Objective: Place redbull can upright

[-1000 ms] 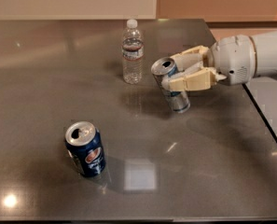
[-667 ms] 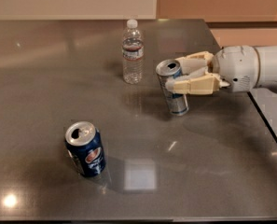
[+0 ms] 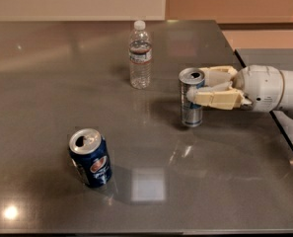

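Observation:
The redbull can [image 3: 191,113], slim and silver-blue with an open silver top, stands upright on the table right of centre, and its base appears to rest on the surface. My gripper [image 3: 196,87] reaches in from the right and is shut on the can's upper half. One cream finger [image 3: 216,99] crosses the front of the can and the other finger [image 3: 218,74] lies behind it. The white wrist [image 3: 263,88] extends toward the right edge.
A clear water bottle [image 3: 140,56] stands upright behind and left of the can. A dark-blue Pepsi can [image 3: 91,158] stands at the front left. The grey table [image 3: 47,98] ends at the right [image 3: 284,137], just past the wrist.
The gripper has carried the can slightly right and down toward the table. The can now stands straighter than before.

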Robot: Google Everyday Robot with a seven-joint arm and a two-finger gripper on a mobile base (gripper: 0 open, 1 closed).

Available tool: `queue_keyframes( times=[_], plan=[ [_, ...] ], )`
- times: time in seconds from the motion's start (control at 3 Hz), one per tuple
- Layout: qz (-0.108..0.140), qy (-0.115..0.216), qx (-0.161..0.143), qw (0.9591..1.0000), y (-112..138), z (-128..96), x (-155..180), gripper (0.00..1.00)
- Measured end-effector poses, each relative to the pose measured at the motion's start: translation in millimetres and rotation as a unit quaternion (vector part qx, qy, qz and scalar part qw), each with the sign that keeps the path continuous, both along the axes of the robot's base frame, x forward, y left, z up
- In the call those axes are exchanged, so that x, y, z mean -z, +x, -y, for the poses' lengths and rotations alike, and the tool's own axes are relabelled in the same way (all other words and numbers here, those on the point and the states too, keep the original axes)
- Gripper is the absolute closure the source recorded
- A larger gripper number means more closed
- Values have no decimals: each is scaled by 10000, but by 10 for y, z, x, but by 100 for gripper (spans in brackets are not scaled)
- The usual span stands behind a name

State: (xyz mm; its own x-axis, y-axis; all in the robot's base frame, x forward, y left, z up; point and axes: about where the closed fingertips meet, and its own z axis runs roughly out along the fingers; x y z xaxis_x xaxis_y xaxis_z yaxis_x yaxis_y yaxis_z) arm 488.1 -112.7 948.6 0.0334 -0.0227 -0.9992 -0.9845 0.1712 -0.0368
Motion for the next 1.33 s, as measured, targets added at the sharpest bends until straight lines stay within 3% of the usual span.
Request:
queue_keyframes(
  times=[0.33,0.67,1.33],
  plan=[
    [13,323,-22,9995,12,56,42,100],
    [12,476,7,9989,30,85,92,84],
    [-55,541,54,9985,52,118,219,38]
  ],
)
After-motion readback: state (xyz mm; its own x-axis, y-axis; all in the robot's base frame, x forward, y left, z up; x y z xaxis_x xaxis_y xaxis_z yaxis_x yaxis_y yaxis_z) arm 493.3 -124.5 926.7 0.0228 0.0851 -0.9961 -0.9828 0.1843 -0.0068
